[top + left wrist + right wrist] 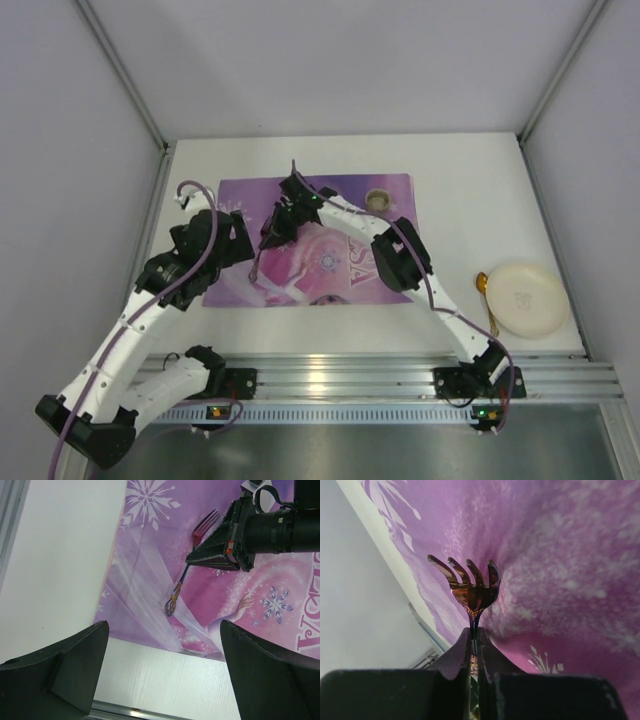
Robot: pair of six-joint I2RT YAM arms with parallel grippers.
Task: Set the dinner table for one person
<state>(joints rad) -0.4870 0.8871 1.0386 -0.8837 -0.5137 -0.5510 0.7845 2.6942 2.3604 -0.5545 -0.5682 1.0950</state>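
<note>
My right gripper [274, 234] is shut on a dark fork with a patterned handle [258, 265] over the left part of the purple snowflake placemat [320, 268]. In the right wrist view the jaws [475, 641] pinch the fork's neck, with the tines [470, 582] sticking out past them. In the left wrist view the fork [186, 572] is tilted, its handle end low by the mat. My left gripper [228, 243] is open and empty at the mat's left edge, with its fingers [55, 675] over the off-white dinner table [300, 335].
A small cup [378, 200] stands at the mat's far right corner. A cream plate [525, 298] and a gold spoon [483, 290] lie on the table at the right. The ribbed aluminium rail [380, 380] runs along the near edge.
</note>
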